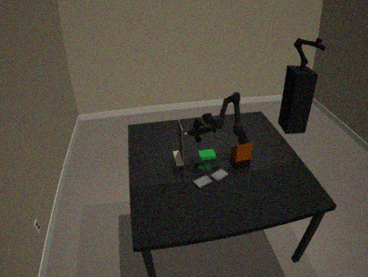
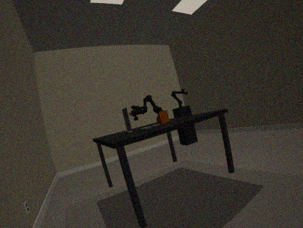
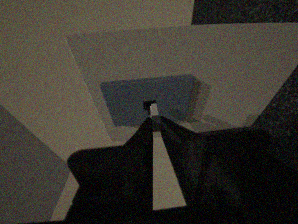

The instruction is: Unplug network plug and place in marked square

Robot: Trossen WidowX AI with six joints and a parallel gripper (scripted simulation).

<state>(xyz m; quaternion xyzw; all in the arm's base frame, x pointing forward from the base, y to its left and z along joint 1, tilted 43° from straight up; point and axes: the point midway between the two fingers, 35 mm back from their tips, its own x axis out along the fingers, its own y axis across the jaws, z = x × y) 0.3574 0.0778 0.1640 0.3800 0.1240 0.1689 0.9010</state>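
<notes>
The upright pale panel (image 1: 180,139) stands on the dark table and carries a blue socket plate (image 3: 150,99) with a small dark socket opening (image 3: 148,105). My gripper (image 1: 195,130) is shut on the pale network plug (image 3: 159,160), which shows as a small pale piece at my dark fingertips in the wrist view. The plug's tip (image 3: 153,108) points at the socket opening; I cannot tell if it is still touching. In the top and exterior views a small gap shows between my gripper (image 2: 135,112) and the panel (image 2: 126,118). The green marked square (image 1: 206,155) lies on the table, right of the panel and below my gripper.
An orange box (image 1: 242,153) stands right of the green square, by the arm's base. Two light grey plates (image 1: 210,178) lie in front of the square. A small pale block (image 1: 178,158) sits at the panel's foot. A black pedestal (image 1: 296,98) with another arm stands off the table at the back right.
</notes>
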